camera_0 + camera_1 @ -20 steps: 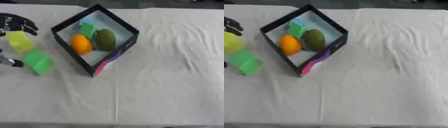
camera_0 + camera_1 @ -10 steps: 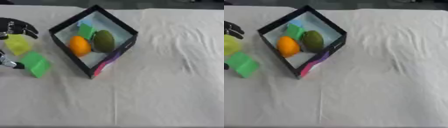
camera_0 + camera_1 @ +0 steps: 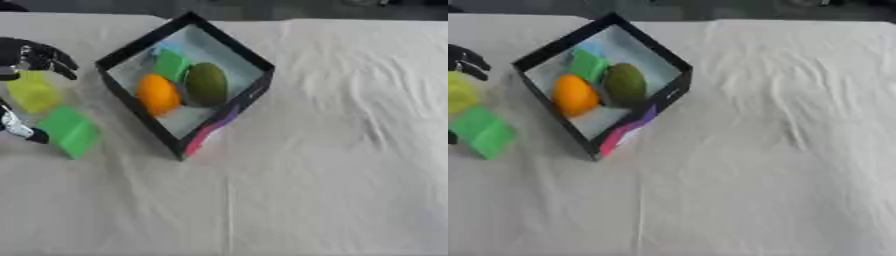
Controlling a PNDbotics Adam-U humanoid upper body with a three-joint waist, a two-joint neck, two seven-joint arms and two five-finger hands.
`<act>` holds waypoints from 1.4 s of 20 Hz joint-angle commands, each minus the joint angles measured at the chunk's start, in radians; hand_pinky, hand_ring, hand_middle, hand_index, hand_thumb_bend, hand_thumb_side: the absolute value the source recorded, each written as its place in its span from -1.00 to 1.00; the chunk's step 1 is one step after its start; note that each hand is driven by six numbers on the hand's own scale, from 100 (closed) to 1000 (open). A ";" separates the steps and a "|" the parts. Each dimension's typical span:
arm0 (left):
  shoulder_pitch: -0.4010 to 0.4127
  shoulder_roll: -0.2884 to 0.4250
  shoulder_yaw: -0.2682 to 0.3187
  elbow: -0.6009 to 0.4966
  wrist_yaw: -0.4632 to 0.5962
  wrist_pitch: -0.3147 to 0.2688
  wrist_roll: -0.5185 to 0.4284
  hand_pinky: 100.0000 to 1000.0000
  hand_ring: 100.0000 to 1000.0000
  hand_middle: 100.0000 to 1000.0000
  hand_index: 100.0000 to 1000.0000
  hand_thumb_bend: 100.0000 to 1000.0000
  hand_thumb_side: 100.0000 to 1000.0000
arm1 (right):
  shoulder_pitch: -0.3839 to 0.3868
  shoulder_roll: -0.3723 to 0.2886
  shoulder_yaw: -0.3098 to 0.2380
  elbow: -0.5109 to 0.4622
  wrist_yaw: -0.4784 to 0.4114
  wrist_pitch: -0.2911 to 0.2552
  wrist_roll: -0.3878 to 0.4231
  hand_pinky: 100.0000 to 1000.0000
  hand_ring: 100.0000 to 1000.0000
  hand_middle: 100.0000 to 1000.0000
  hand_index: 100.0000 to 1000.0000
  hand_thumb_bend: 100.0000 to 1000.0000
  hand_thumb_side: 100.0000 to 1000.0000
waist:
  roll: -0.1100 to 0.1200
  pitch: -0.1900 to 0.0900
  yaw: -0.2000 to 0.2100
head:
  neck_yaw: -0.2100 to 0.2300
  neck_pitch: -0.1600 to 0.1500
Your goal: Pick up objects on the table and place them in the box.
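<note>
The black-walled box (image 3: 233,108) sits at the upper left, turned like a diamond. It holds an orange fruit (image 3: 157,94), a dark green fruit (image 3: 206,83), a green block (image 3: 171,65) and something pale blue behind that. Left of the box, a yellow-green object (image 3: 33,91) and a green block (image 3: 70,131) lie on the cloth. My left hand (image 3: 37,54) comes in at the left edge. Its black fingers arch over the far side of the yellow-green object, and its thumb (image 3: 17,128) is on the near side beside the green block, with gaps showing. My right hand is out of sight.
A white, wrinkled cloth (image 3: 332,150) covers the whole table. The table's far edge runs along the top of the view, with a dark strip behind it.
The whole picture has slid slightly downward, so the camera moved. The yellow-green object and the green block keep the same places relative to each other, but the hand has moved slightly right and nearer, relative to them.
</note>
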 commanded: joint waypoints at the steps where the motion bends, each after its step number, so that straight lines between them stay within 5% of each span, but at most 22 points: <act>1: -0.017 0.016 0.011 0.010 -0.054 -0.225 -0.188 0.84 0.86 0.67 0.70 0.46 -0.05 | -0.010 -0.026 -0.013 -0.007 0.002 0.002 0.000 1.00 0.36 0.30 0.75 -1.00 0.33 | 0.014 0.003 -0.003 | 0.004 -0.015; 16: -0.022 -0.018 -0.010 0.072 -0.257 -0.225 0.000 0.81 0.83 0.66 0.69 0.50 0.02 | -0.009 -0.015 -0.014 -0.001 0.014 0.002 0.007 1.00 0.35 0.30 0.74 -1.00 0.35 | 0.011 0.013 -0.018 | 0.017 -0.022; 22: -0.021 -0.029 -0.025 0.092 -0.303 -0.225 0.056 0.73 0.74 0.58 0.60 0.37 -0.05 | -0.008 -0.014 -0.015 0.002 0.017 0.002 0.009 1.00 0.35 0.30 0.75 -1.00 0.36 | 0.010 0.014 -0.019 | 0.020 -0.020; 28: -0.018 -0.029 -0.027 0.078 -0.201 -0.225 0.069 0.50 0.32 0.15 0.24 0.02 -0.31 | -0.004 -0.014 -0.015 0.008 0.022 0.001 0.011 1.00 0.35 0.30 0.75 -1.00 0.36 | 0.010 0.011 -0.017 | 0.017 -0.017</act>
